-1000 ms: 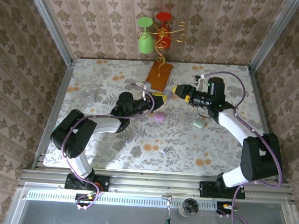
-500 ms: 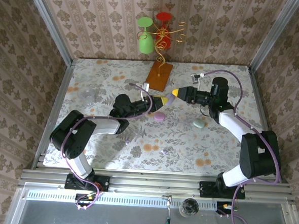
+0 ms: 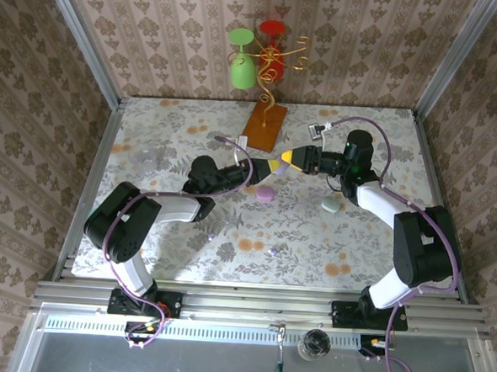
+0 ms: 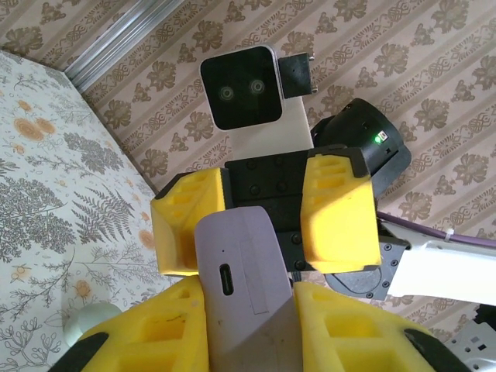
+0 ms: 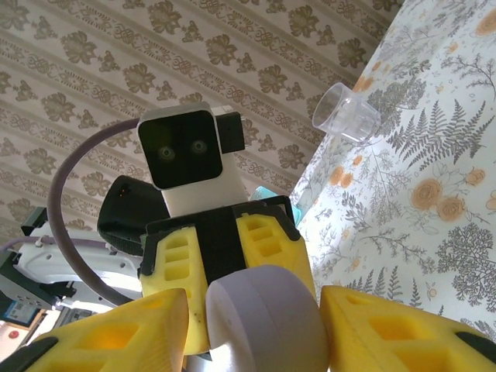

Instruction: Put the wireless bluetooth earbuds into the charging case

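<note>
Above the floral table, left gripper clamps a lilac pebble-shaped plastic charging case while right gripper, jaws flanking its right end (grip unclear), should close squarely.

At the centre of the top view, the charging case sits between the left gripper on its left and the right gripper on its right; a second case lies on the table just below; a third case lies lower right; a stand sits just above.
</note>
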You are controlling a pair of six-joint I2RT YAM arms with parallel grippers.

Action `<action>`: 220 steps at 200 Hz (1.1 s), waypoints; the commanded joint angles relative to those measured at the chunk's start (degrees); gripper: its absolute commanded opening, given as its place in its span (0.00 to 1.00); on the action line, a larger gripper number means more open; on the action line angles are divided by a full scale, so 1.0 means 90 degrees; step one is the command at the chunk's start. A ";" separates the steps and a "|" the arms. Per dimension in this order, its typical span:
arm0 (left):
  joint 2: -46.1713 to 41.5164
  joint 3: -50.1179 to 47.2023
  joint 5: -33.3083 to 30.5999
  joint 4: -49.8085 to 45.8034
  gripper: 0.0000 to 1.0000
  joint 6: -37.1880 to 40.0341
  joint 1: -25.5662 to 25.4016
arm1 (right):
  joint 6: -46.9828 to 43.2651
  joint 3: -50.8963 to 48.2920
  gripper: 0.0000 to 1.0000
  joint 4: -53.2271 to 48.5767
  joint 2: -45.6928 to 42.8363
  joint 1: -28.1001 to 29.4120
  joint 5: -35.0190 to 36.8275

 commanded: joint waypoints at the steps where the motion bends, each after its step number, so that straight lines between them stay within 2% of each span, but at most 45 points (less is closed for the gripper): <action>1: 0.0124 0.0168 -0.0096 0.0310 0.24 -0.0172 0.0081 | 0.0202 0.0085 0.47 0.0337 0.0129 0.0005 -0.0199; 19: 0.0199 0.0224 -0.0096 0.0310 0.24 -0.0198 0.0073 | 0.0347 0.0085 0.41 0.0487 0.0195 -0.0001 -0.0206; 39: 0.0271 0.0258 -0.0307 0.0308 0.24 -0.0230 0.0082 | 0.0471 0.0057 0.28 0.0610 0.0203 0.0002 -0.0166; 63: 0.0315 0.0241 -0.0442 0.0334 0.25 -0.0197 0.0092 | 0.0609 0.0153 0.18 0.0274 0.0223 -0.0032 0.0026; 84: 0.0298 0.0221 -0.0638 0.0329 0.34 0.0132 0.0092 | 0.1120 0.0241 0.16 0.0187 0.0329 -0.0067 0.0235; 94: 0.0257 0.0187 -0.0770 0.0343 0.42 0.0384 0.0092 | 0.1363 0.0251 0.16 0.0189 0.0363 -0.0082 0.0355; 114: 0.0107 0.0103 -0.1064 0.0339 0.57 0.1081 0.0072 | 0.1631 0.0258 0.15 -0.0063 0.0367 -0.0121 0.0739; 131: 0.0023 0.0039 -0.1173 0.0329 0.65 0.1828 0.0072 | 0.1890 0.0230 0.15 -0.0258 0.0372 -0.0122 0.1101; 153: 0.0010 -0.0113 -0.1335 0.0329 0.68 0.3035 0.0096 | 0.2464 0.0014 0.15 0.0119 0.0397 -0.0133 0.1575; 192: 0.0188 -0.0327 -0.1438 0.0325 0.70 0.5508 0.0140 | 0.2889 -0.0222 0.14 0.0188 0.0261 -0.0102 0.1879; 220: 0.0360 -0.0273 -0.1366 0.0329 0.67 0.6543 0.0122 | 0.3017 -0.0368 0.15 0.0183 0.0083 0.0001 0.1965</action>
